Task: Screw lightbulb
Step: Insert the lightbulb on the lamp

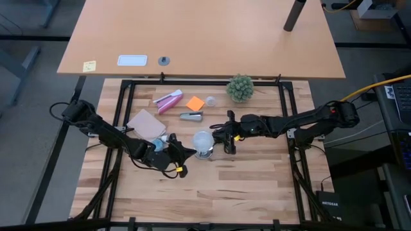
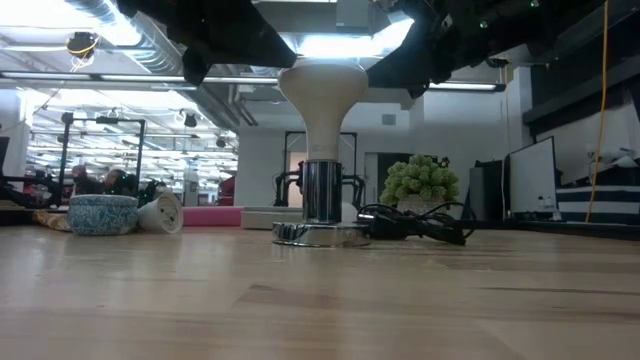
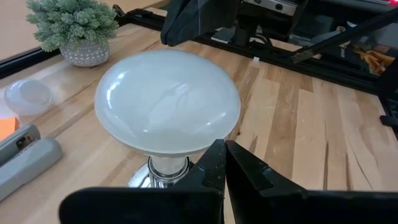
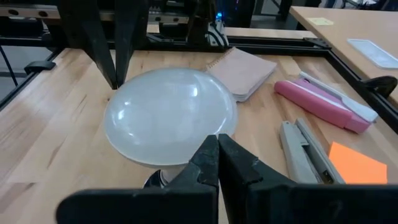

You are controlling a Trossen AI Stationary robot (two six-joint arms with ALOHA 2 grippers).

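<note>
Both pincers closed, empty: left gripper [image 1: 187, 153] and right gripper [image 1: 217, 135] flank the lightbulb [image 1: 203, 140]. Glass appears fragile, slippery; grip the dome's widest girth.

looking straight down on the whole counter [image 1: 257, 192] from high above; level from counter height toward the room. close from each wrist, facing opposite ways, sharing the lightbulb [image 3: 166, 102].

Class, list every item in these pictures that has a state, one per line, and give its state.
lightbulb: upright, seated in the socket, not held.
metal socket: standing upright on the table, bulb in it.
left gripper: fingers shut, empty, beside the bulb.
right gripper: fingers shut, empty, beside the bulb.
pink stapler: closed, lying flat.
</note>
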